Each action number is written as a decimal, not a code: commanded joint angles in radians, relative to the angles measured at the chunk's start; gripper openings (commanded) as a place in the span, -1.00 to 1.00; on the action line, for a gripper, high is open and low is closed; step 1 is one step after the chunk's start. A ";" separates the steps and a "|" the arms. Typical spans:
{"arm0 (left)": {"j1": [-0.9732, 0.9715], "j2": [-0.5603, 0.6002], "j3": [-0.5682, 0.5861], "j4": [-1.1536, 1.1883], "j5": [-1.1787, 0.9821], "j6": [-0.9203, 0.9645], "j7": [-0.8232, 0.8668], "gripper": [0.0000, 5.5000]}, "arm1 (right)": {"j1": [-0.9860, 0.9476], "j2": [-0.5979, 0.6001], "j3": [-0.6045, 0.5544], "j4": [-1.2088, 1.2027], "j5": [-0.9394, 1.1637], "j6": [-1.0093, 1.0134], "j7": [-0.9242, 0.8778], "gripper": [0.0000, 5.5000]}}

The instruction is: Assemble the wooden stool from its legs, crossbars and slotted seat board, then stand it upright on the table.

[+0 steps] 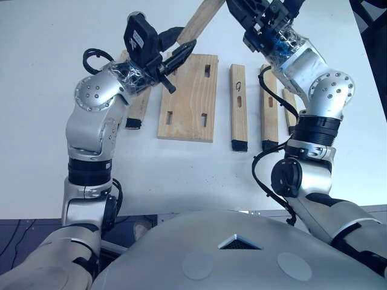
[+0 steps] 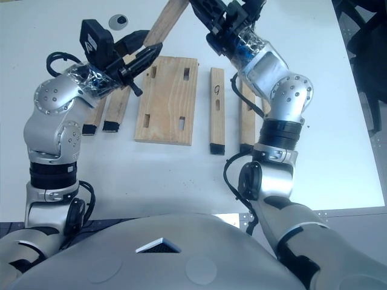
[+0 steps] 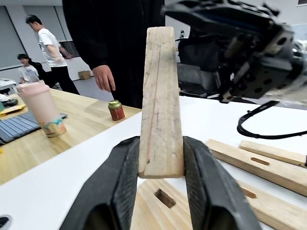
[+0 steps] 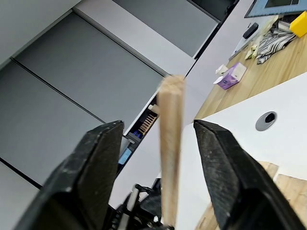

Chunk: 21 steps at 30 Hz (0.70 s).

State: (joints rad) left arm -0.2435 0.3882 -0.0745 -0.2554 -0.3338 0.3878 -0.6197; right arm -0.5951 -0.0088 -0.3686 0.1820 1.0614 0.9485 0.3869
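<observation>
While no joint is yet made, the stool counts as unassembled: every slot visible in the seat board (image 1: 188, 96) stands empty, and the board lies flat on the desk (image 1: 181, 175).

- Wooden piece (image 1: 202, 21): raised off the desk and tilted, its lower end over the board's far-left corner. Whether it is a leg or a crossbar cannot be told.
- Left end effector (image 3: 161, 160): clenched on the lower end of the wooden piece, one finger against each side.
- Right end effector (image 4: 162, 132): released. Its fingers are spread to either side of the piece's upper end, with a gap on each side.
- Slotted leg (image 1: 238, 107): flat, just right of the board, with its black cap level with the board's near edge.
- Right-hand pieces (image 1: 268, 109): two, flat, right of the slotted leg and partly under the right arm.
- Left-hand pieces (image 2: 116, 109): two, flat, just left of the board and partly under the left arm.

Judged remaining: fitting all legs and crossbars into the board, then standing the stool upright.
</observation>
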 commanded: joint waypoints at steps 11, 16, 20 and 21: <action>0.014 0.032 -0.027 -0.009 0.068 -0.042 -0.012 -0.55 | -0.037 -0.008 -0.008 0.053 0.024 0.007 -0.082 -0.85; 0.005 0.049 -0.040 0.017 0.125 -0.086 -0.007 -0.41 | -0.027 0.008 -0.001 0.056 0.000 -0.038 -0.100 -0.86; -0.013 0.049 -0.027 0.041 0.135 -0.076 0.010 -0.21 | 0.002 0.027 0.013 0.019 -0.069 -0.149 -0.119 -0.86; -0.013 0.059 -0.031 0.037 0.139 -0.076 0.001 -0.18 | 0.016 0.021 0.041 0.012 -0.120 -0.185 -0.127 -0.86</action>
State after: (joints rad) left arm -0.2414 0.4285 -0.1111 -0.2179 -0.2067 0.3027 -0.6121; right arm -0.6015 -0.0049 -0.3617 0.2173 1.0123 0.8200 0.2802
